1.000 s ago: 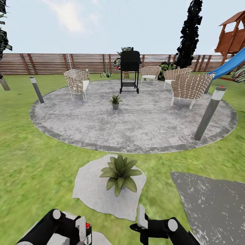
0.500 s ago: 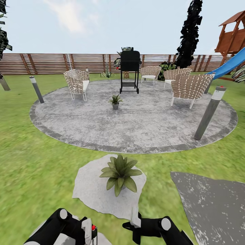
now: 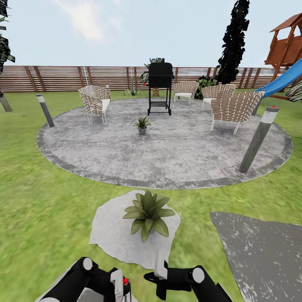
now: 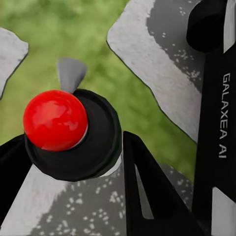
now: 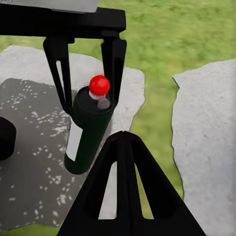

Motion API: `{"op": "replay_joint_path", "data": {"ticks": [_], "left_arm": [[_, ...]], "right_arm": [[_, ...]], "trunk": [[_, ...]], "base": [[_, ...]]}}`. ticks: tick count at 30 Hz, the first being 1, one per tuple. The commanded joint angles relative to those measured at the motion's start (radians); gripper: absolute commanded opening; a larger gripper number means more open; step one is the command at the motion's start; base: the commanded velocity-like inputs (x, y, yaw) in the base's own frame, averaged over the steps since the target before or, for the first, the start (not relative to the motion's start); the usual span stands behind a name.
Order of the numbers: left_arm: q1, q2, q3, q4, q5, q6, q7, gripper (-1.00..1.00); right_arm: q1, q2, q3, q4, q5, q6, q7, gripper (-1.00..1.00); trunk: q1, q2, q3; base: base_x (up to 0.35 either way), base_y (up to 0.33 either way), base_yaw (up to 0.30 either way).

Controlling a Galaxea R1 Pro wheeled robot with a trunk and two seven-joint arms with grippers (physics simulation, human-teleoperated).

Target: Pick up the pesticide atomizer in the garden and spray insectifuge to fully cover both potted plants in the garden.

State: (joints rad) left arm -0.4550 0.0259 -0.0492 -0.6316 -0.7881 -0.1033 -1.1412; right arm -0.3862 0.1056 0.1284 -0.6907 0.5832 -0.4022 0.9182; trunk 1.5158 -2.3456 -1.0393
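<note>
pesticide atomizer (image 5: 90,129) clamped in left gripper (image 5: 84,73) (right gripper (image 3: 160,272) state unclear), both potted plants (image 3: 147,213) unsprayed.

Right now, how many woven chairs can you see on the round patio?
4. One at the patio's left side, one at the back beside the black grill, one behind the right front chair, one big at the right front. More may be hidden.

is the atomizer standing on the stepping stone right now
No: in the right wrist view the pesticide atomizer hangs tilted between the left tool's fingers, clear above the pale stone below it.
</note>
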Motion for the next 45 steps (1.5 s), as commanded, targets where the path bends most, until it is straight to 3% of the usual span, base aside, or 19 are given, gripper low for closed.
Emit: {"op": "replay_joint_path", "data": {"ticks": [1, 13, 45], "left_arm": [[0.000, -0.003, -0.003, -0.001, -0.006, -0.011, 0.000, -1.00], [-0.001, -0.049, -0.003, -0.003, -0.005, -0.015, 0.000, -1.00], [-0.002, -0.089, 0.001, -0.004, 0.007, -0.027, -0.004, -1.00]], "right_arm": [[0.000, 0.001, -0.001, -0.001, 0.007, -0.004, 0.001, -1.00], [0.000, 0.006, -0.001, -0.001, 0.007, -0.004, 0.001, -1.00], [0.000, 0.007, -0.001, 0.000, 0.007, -0.004, 0.001, -1.00]], "trunk": [[0.000, 0.000, -0.001], [0.000, 0.000, -0.001], [0.000, 0.000, -0.001]], "base": [[0.000, 0.000, 0.000], [0.000, 0.000, 0.000], [0.000, 0.000, 0.000]]}}
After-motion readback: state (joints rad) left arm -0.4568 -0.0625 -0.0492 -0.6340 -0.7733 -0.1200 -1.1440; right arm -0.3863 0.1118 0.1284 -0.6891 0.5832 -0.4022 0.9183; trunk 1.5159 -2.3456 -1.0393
